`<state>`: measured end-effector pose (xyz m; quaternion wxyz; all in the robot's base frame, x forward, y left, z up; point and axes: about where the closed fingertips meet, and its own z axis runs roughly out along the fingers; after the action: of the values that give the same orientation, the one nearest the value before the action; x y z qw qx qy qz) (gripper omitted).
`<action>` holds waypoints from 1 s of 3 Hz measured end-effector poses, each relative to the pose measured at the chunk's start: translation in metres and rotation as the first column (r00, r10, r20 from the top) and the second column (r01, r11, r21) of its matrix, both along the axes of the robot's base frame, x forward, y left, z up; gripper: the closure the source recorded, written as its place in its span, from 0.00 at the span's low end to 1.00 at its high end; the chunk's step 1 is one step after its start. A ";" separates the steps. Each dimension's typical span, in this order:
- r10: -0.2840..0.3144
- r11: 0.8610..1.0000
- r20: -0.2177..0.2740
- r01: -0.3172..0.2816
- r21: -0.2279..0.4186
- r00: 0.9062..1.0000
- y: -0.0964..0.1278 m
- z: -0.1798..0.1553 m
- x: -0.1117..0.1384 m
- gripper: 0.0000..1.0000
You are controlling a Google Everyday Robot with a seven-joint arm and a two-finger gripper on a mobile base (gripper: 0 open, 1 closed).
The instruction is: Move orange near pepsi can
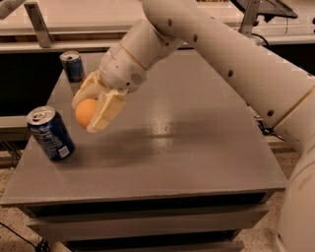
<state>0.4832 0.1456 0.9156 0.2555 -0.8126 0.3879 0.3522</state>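
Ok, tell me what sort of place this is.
Probably a robot test lab or workshop, not a home: a plain grey worktable, a light counter with metal posts behind it, and a speckled hard floor. The gripper hangs above the worktable, shut on the orange, beside the pepsi can.

**Desk, slim can and background fixtures**

Grey desk (197,147): flat top, with two shallow tiers under the front edge. Slim blue-and-silver can (73,66): upright near the far left corner of the desk, behind the claw (88,117), which hangs over the left part of the desk top. Light counter (88,15): runs behind the desk and carries a metal bracket (39,22) at the left and a dark stand (251,15) at the right. Speckled floor (10,216): a dark cable (19,237) lies on it at the lower left.
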 end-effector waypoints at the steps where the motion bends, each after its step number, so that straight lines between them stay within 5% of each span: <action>1: 0.031 1.000 -0.016 -0.031 -0.001 0.999 0.019 -0.008 -0.003 1.00; 2: 0.019 1.000 -0.035 -0.020 -0.007 0.999 0.025 -0.017 0.002 1.00; 3: 0.016 1.000 -0.049 -0.017 -0.012 0.999 0.027 -0.025 0.003 0.82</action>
<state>0.4860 0.1728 0.8906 0.2382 -0.8084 0.3893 0.3717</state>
